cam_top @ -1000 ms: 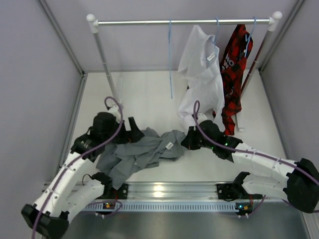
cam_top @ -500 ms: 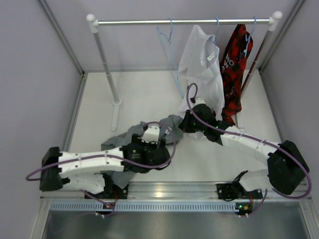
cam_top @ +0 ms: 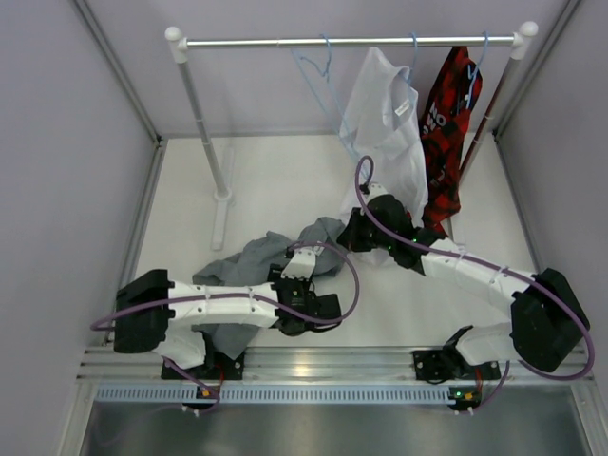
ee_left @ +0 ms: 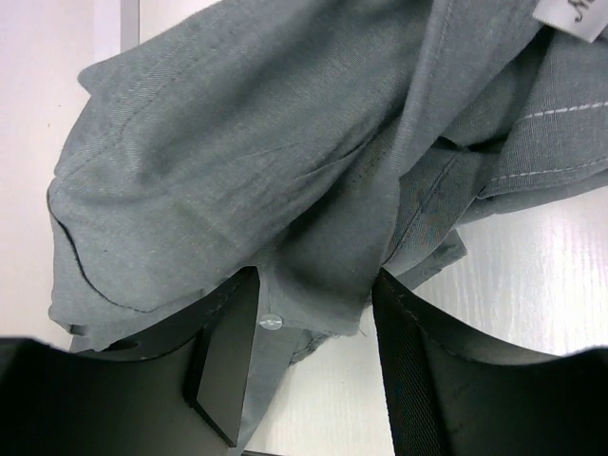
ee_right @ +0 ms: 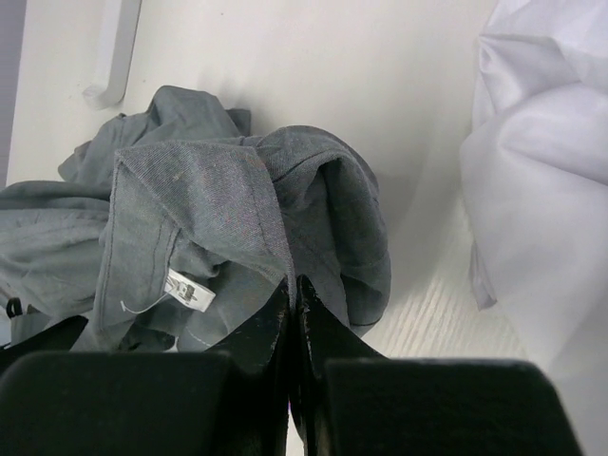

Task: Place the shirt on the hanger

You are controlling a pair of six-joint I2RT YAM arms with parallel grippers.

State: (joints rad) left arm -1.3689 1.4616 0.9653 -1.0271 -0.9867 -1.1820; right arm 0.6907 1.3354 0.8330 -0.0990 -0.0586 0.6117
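The right gripper [ee_right: 293, 302] has its jaws pressed together on a folded edge of the shirt [ee_right: 237, 209], pinching the grey cloth just beside a white label [ee_right: 190, 290]. Beyond those jaws and off to their left the garment spreads in a crumpled heap on the table [ee_right: 313, 66]. Close on their right hangs the white shirt [ee_right: 541, 171], its lower folds nearly reaching the table. The foot of the rack [ee_right: 114, 47] lies farther out, past the heap on the left.

The left gripper [ee_left: 313, 318] stands with its jaws part-way apart. A flap of the shirt with a small white button [ee_left: 271, 321] fills the gap between them, and whether they press on it cannot be told. More bunched cloth lies ahead of these jaws.

From above, the hanger [cam_top: 321, 66] hangs on the rail [cam_top: 266, 42], its lower end close to the right gripper, with the white shirt and a red-and-black shirt [cam_top: 446, 123] beside it.
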